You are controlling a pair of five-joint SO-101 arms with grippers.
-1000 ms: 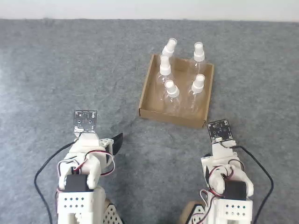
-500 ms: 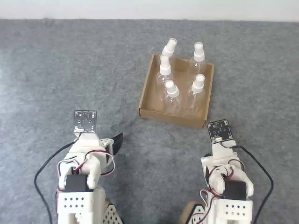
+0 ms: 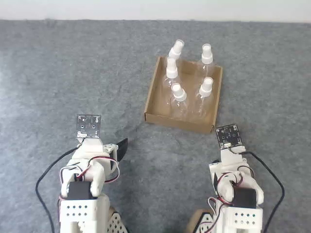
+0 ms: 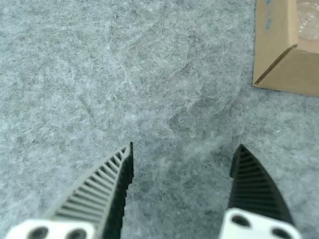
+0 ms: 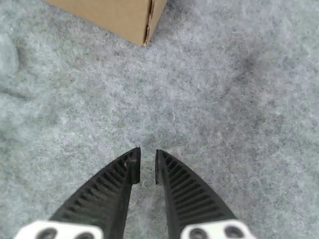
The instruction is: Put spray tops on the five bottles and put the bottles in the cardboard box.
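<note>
Nothing has shifted since the earlier frames: both arms sit drawn back at the near edge of the grey mat (image 3: 73, 63). On the left, the left gripper (image 4: 185, 145) hangs over bare mat with its jaws wide apart and empty. In the middle, the cardboard box (image 3: 180, 121) holds the five bottles (image 3: 179, 94), each wearing a white spray top (image 3: 207, 53), so the task looks finished, and on the right the right gripper (image 5: 147, 150) has its jaws nearly together on nothing. The clear bottle bodies are hard to make out, and the far-left bottle (image 3: 175, 49) leans with its top past the rim, so I cannot tell whether it stands fully inside.
</note>
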